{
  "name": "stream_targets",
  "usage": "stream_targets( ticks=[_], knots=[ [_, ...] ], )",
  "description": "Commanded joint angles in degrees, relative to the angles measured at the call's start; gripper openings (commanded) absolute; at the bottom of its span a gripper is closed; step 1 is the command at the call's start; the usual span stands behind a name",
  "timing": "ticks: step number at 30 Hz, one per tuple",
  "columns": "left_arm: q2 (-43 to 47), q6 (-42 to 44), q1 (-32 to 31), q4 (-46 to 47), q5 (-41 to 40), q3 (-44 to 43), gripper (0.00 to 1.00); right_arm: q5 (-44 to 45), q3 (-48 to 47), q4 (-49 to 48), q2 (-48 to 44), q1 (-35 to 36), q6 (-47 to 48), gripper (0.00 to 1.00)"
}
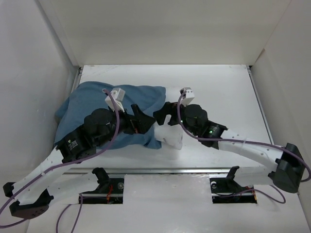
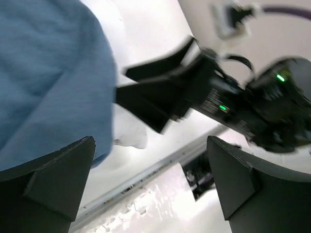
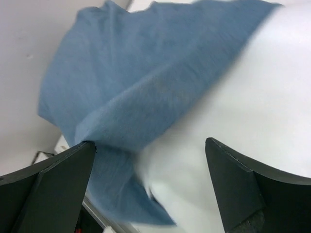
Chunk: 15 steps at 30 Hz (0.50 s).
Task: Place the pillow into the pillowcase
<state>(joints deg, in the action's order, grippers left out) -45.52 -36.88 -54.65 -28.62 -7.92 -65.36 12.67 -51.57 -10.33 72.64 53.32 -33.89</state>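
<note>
Table (image 1: 218, 92) white, boxed in by white walls on three sides.

The pillowcase (image 1: 92, 102) lies at the left half of the table, a rumpled blue heap up against the left wall. It bulges, with the pillow (image 1: 172, 137) inside. Only one white end of the pillow pokes out along the case's whole right side. How far in the rest sits cannot be judged from above.

Left gripper (image 1: 142, 121) is over the right edge of the blue cloth, pointing right toward the other arm. Jaws are spread wide. In the left wrist view both fingers (image 2: 53, 179) stand apart with nothing between them, blue cloth is to their left, and a bit of white pillow shows below the cloth's hem.

Right gripper (image 1: 163, 114) is just beside the left one, tip toward tip, at the pillow's exposed end. Its jaws are also spread. In the right wrist view the fingers (image 3: 53, 189) frame the white pillow with the blue hem draped across it on a slant. The left-hand finger sits right at the hem's fold. Whether it touches the cloth, I can't tell. Neither gripper is pinching anything.

Purple cables (image 1: 243, 141) run along both arms.
</note>
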Motion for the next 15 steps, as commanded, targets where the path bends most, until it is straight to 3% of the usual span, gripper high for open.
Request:
stream_targets(
  ticks=[1,4,10,13,15],
  knots=[
    [-1.9,-1.1,-0.1,-2.4,-10.5,-2.6,1.0,7.4,-0.4,15.0,-6.7,0.0,0.4,1.0],
    [-6.4,-0.5,-0.1,-3.2,-14.6,-3.8,1.0,11.8,-0.4,21.7,-10.3,0.0,-0.7,1.0],
    [-25.6,5.6,-0.1,-5.6,-15.8,-12.6,1.0,20.1,0.8,31.8,-17.0,-1.4,-8.0,1.0],
    [-34.4,7.7,-0.6,-6.8,-15.8,-17.3,1.0,19.2,2.5,33.8,-18.1,-5.1,-10.2,1.0],
    [-39.4,8.2,-0.6,-8.5,-17.2,-19.4,1.0,13.6,3.1,33.8,-18.1,-11.4,-10.9,1.0]
  ],
)
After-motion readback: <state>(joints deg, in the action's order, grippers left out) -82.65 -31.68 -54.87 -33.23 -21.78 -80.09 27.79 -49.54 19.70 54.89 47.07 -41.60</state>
